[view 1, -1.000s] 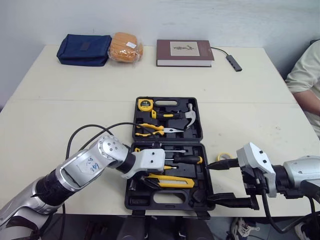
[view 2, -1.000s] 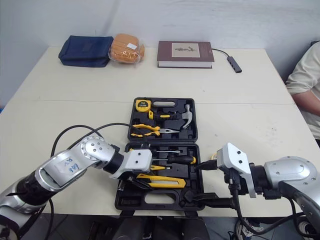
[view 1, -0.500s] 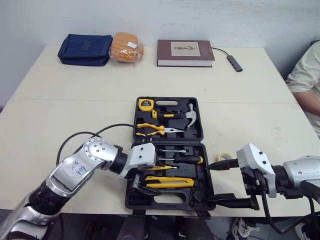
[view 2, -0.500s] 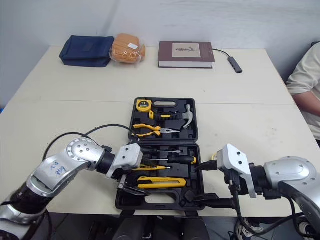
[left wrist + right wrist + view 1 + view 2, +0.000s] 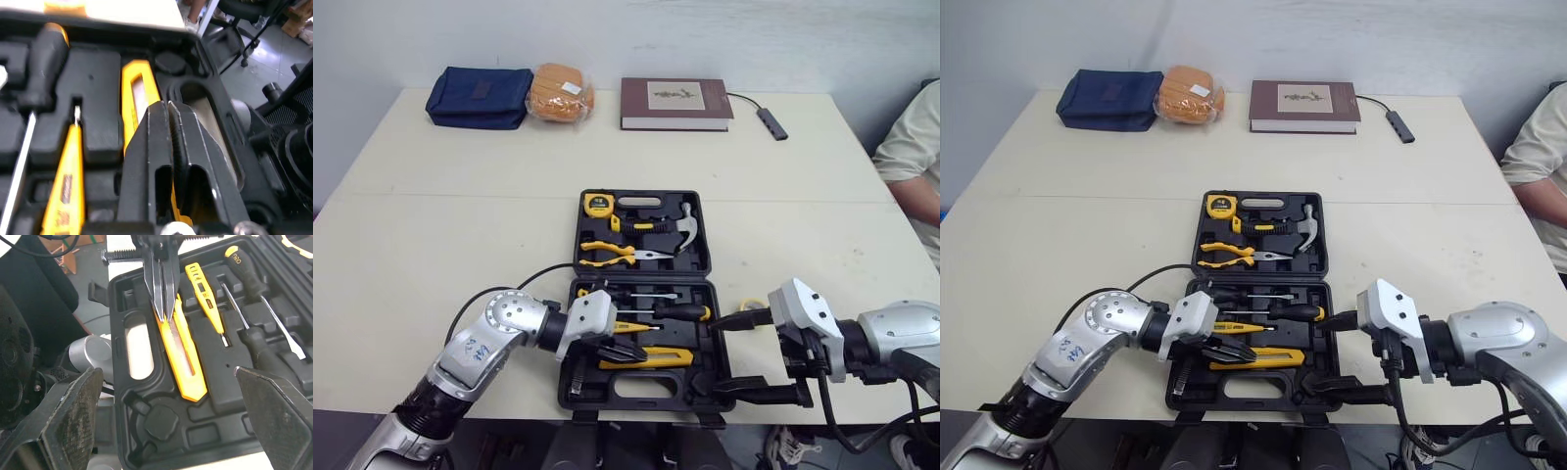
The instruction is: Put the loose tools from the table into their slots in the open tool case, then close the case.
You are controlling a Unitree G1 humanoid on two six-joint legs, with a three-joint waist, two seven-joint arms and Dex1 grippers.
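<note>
Black tool case (image 5: 703, 235) lies open and flat on the pale surface (image 5: 460, 215).
Fingers of the left gripper (image 5: 165, 104) are pressed together, gripping nothing, their tips over the yellow utility knife (image 5: 664, 359) lying in the case's near half. Those of the right gripper (image 5: 724, 354) are spread wide and empty at the case's near right corner.

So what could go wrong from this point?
The shut left jaws hover right over the yellow utility knife in the black plastic tool case; a nudge could lift it from its slot, blocking the lid. The open right jaws sit at the case's right edge and might snag or shove it.
</note>
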